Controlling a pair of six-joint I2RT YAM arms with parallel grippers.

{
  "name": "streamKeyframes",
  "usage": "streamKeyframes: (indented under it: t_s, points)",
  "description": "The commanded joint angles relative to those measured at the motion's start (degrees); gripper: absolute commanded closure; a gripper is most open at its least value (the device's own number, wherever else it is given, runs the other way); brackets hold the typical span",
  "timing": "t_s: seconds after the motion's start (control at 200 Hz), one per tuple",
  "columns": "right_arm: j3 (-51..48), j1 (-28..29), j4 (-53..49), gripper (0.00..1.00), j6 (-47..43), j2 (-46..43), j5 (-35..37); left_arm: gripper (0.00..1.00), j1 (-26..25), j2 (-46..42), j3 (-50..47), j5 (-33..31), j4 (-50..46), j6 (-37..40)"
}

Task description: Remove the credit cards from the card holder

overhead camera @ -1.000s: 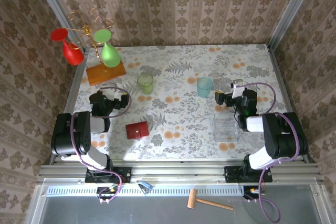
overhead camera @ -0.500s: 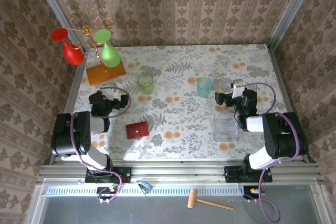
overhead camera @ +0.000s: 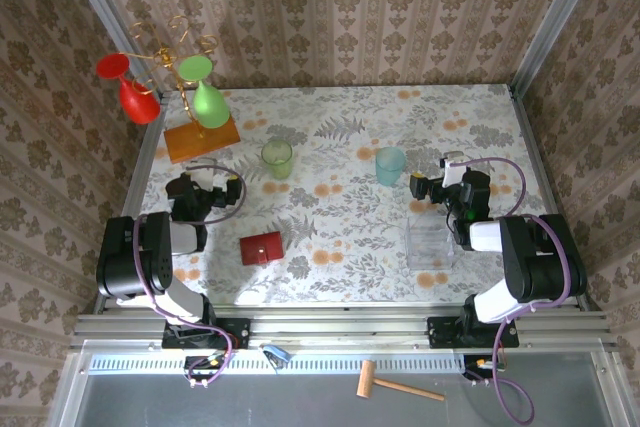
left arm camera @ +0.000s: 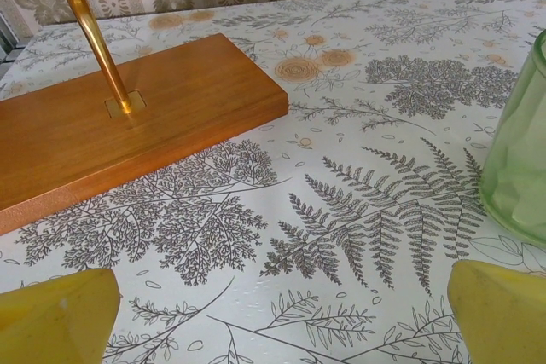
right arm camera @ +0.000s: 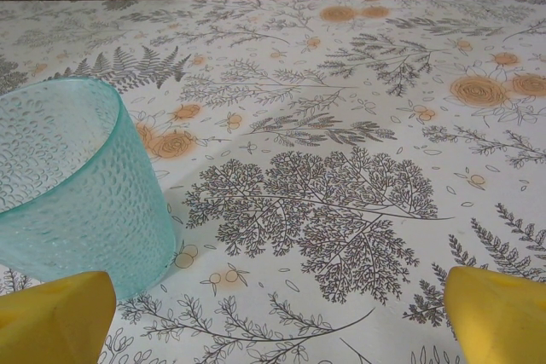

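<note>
The card holder point(overhead camera: 261, 248) is a small red wallet lying flat and folded shut on the flowered table, near the front left. The credit cards are hidden. My left gripper point(overhead camera: 203, 191) hovers behind and to the left of the wallet, well apart from it. In the left wrist view its yellow fingertips point(left arm camera: 55, 317) stand wide apart over bare cloth, so the left gripper point(left arm camera: 281, 334) is open and empty. My right gripper point(overhead camera: 426, 186) is far over on the right, by the teal cup. It is open too point(right arm camera: 273, 330), with nothing between its fingertips point(right arm camera: 499, 317).
An orange wooden base point(left arm camera: 128, 125) with a gold stand holding red point(overhead camera: 128, 87) and green point(overhead camera: 205, 95) glasses stands back left. A green cup point(overhead camera: 277, 159) and a teal cup point(right arm camera: 77, 185) sit mid-table. A clear box point(overhead camera: 432, 242) lies below the right gripper.
The left gripper has shifted slightly to the left. The wallet and the right arm have not moved.
</note>
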Motion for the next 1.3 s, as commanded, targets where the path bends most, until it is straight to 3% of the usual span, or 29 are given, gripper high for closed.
streamKeyframes:
  t_s: [0.0,0.205,0.465,0.605,0.87,1.03,1.29]
  points:
    - [1.6,0.3,-2.8,0.0,-0.9,-1.9,1.3,0.0,-0.1,-1.5,-1.2,0.5,2.6,-0.3]
    - [4.4,0.7,-13.2,0.0,-0.8,-7.0,2.2,0.0,-1.0,-7.4,-1.8,-2.6,-1.7,-0.4]
    - [5.9,0.8,-26.5,0.0,-0.1,-15.4,4.7,0.0,-4.7,-17.4,0.7,-9.8,-15.8,-0.1]
    - [7.1,0.7,-36.5,0.0,4.4,-20.2,8.2,0.0,-5.8,-23.1,3.1,-11.5,-25.0,-4.6]
    - [11.6,0.7,-58.5,0.01,13.3,-26.6,10.5,0.0,-6.0,-29.7,10.5,-8.0,-47.0,-13.2]
    - [14.8,0.7,-70.0,0.05,16.7,-28.7,10.0,0.0,-5.9,-32.8,15.7,-3.4,-60.7,-14.1]
    - [17.9,0.6,-84.4,0.11,22.6,-29.4,10.1,0.0,-6.4,-35.5,26.2,-2.4,-81.8,-14.6]
